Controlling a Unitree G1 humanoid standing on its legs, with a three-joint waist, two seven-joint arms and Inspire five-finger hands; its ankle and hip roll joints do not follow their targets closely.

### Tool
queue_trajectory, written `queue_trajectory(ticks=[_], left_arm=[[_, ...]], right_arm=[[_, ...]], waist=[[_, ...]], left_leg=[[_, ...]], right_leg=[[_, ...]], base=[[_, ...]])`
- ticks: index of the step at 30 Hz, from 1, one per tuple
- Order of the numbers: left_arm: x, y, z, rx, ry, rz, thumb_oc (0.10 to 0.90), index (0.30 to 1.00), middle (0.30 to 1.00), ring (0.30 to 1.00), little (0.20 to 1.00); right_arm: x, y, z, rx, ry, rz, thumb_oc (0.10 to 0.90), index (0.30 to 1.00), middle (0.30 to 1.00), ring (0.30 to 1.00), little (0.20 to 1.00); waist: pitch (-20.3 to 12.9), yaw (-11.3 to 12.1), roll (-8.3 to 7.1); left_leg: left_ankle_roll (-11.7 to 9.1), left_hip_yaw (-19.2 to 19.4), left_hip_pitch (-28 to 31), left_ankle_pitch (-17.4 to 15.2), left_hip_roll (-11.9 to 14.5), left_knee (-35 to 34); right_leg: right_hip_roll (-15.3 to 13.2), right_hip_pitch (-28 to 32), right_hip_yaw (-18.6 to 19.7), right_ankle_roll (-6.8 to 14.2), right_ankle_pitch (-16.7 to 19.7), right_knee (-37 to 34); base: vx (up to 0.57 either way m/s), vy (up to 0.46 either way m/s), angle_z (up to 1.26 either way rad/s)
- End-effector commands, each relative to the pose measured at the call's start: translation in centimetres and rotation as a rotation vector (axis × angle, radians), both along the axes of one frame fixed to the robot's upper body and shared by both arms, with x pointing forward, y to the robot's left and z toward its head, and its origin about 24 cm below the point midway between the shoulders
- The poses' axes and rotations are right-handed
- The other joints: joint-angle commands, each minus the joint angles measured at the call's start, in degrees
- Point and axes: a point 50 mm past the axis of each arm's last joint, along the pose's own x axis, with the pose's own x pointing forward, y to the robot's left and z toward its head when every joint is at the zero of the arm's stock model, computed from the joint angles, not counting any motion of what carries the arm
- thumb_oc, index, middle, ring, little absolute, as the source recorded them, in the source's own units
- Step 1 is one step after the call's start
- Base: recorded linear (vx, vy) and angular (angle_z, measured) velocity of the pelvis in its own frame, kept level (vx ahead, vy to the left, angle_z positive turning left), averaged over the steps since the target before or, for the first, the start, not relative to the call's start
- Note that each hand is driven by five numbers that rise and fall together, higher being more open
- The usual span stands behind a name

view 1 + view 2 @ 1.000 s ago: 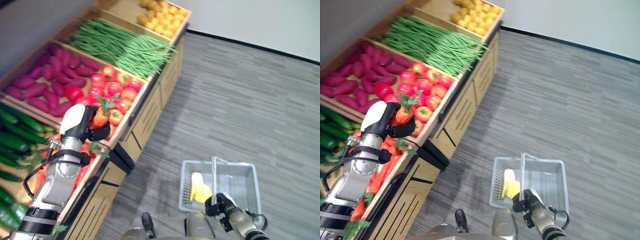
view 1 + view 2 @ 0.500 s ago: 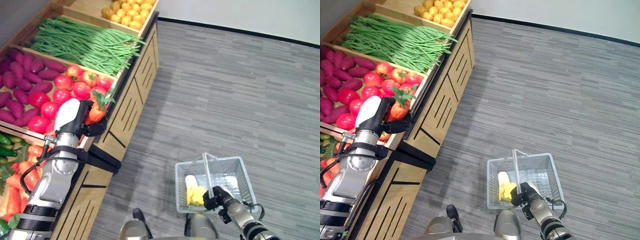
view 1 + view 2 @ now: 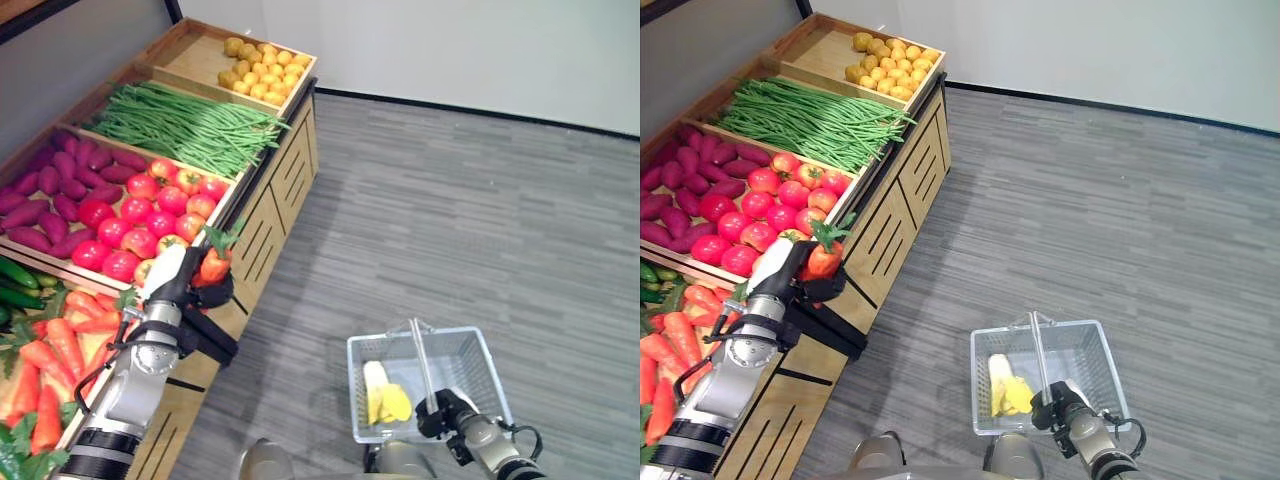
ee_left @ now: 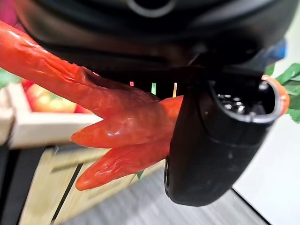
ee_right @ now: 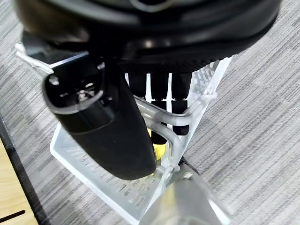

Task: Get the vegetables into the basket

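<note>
A bunch of carrots is clutched by the left robot hand [image 3: 178, 283], the basket [image 3: 480, 352] handle by the right robot hand [image 3: 447, 414]; a slack grasp risks dropping it short.

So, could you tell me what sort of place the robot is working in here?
It looks like a mock grocery produce section: a tiered wooden stand holds green beans, tomatoes and carrots in separate bins, and the right hand holds a shopping basket by its handle.

Orange carrots [image 3: 214, 264] with green tops, held above the stand's edge.
</note>
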Motion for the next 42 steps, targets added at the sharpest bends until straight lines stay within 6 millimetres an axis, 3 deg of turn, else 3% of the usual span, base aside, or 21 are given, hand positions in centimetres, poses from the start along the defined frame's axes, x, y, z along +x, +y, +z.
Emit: queue_trajectory(ticks=[1,7,14,17,20,25,33,39,42], left_arm=[[0.9,0.7,5.3,0.079,-0.222,-0.037,0.400,0.300,0.300,0.300,0.300],[0.7,0.1,5.0,0.085,-0.195,-0.083,0.400,0.300,0.300,0.300,0.300],[0.5,0.5,5.7,0.109,-0.196,-0.103,0.400,0.300,0.300,0.300,0.300],[0.5,0.8,6.2,0.125,-0.207,-0.102,0.400,0.300,0.300,0.300,0.300],[0.5,1.2,6.5,0.148,-0.209,-0.099,0.400,0.300,0.300,0.300,0.300],[0.6,1.2,6.4,0.157,-0.198,-0.104,0.400,0.300,0.300,0.300,0.300],[0.3,1.0,5.0,0.186,-0.105,-0.140,0.400,0.300,0.300,0.300,0.300],[1.6,-1.2,5.9,0.331,-0.063,-0.312,0.400,0.300,0.300,0.300,0.300],[2.6,-3.8,6.8,0.390,-0.093,-0.438,0.400,0.300,0.300,0.300,0.300]], right_arm=[[1.8,0.6,0.9,0.012,-0.071,0.057,0.400,0.300,0.300,0.300,0.300],[1.2,0.8,0.6,0.020,-0.058,0.055,0.400,0.300,0.300,0.300,0.300],[2.0,1.8,0.8,0.039,-0.080,0.065,0.400,0.300,0.300,0.300,0.300],[3.4,2.1,1.5,0.038,-0.122,0.081,0.400,0.300,0.300,0.300,0.300],[4.1,2.7,1.7,0.045,-0.143,0.095,0.400,0.300,0.300,0.300,0.300],[4.1,3.2,1.6,0.054,-0.141,0.102,0.400,0.300,0.300,0.300,0.300],[3.9,2.5,1.8,0.061,-0.143,0.074,0.400,0.300,0.300,0.300,0.300],[7.6,2.9,4.8,0.051,-0.285,0.144,0.400,0.300,0.300,0.300,0.300],[9.8,4.0,6.4,0.041,-0.362,0.198,0.400,0.300,0.300,0.300,0.300]], waist=[[-0.63,-0.04,-0.53],[-1.56,-0.71,-0.21],[-1.02,-0.43,-1.35],[0.10,-0.51,-1.99],[0.18,0.16,-1.99],[-1.02,2.90,-2.42],[-2.43,1.92,-2.18],[-3.84,1.74,-0.49],[-5.07,2.03,0.46]], left_leg=[[1.35,0.90,-4.89,3.35,0.35,-0.06],[2.16,2.82,-2.44,2.65,-0.14,-2.60],[4.48,6.94,-1.20,0.03,-2.57,-3.23],[5.30,8.97,-2.38,-0.88,-3.71,-2.82],[5.58,11.25,-3.02,-0.62,-3.08,-2.93],[5.63,12.25,-4.80,0.23,-2.58,-2.77],[5.01,10.57,-0.99,0.54,-2.28,-3.21],[4.20,8.37,1.26,1.32,-1.85,-4.87],[4.02,7.69,2.16,1.32,-1.72,-5.21]], right_leg=[[0.37,6.32,-2.81,8.20,-7.34,2.69],[-0.18,6.66,-1.23,8.81,-6.97,1.53],[-2.83,4.33,3.03,11.17,-4.45,1.20],[-4.03,1.04,4.63,13.10,-0.79,0.39],[-3.98,-1.53,5.97,14.32,1.69,0.16],[-4.14,3.52,2.51,13.26,-2.10,1.19],[-3.51,5.50,-0.20,11.92,-5.17,2.52],[-2.65,7.65,-2.38,11.02,-6.87,2.60],[-2.25,8.94,-3.05,10.78,-7.44,2.26]], base=[[0.07,0.041,-0.19],[0.06,0.109,-0.58],[0.01,0.178,-0.36],[-0.11,0.129,-0.20],[-0.05,0.061,-0.62],[-0.08,-0.006,-0.19],[0.04,-0.019,0.05],[0.04,-0.060,0.24],[0.04,-0.044,0.08]])
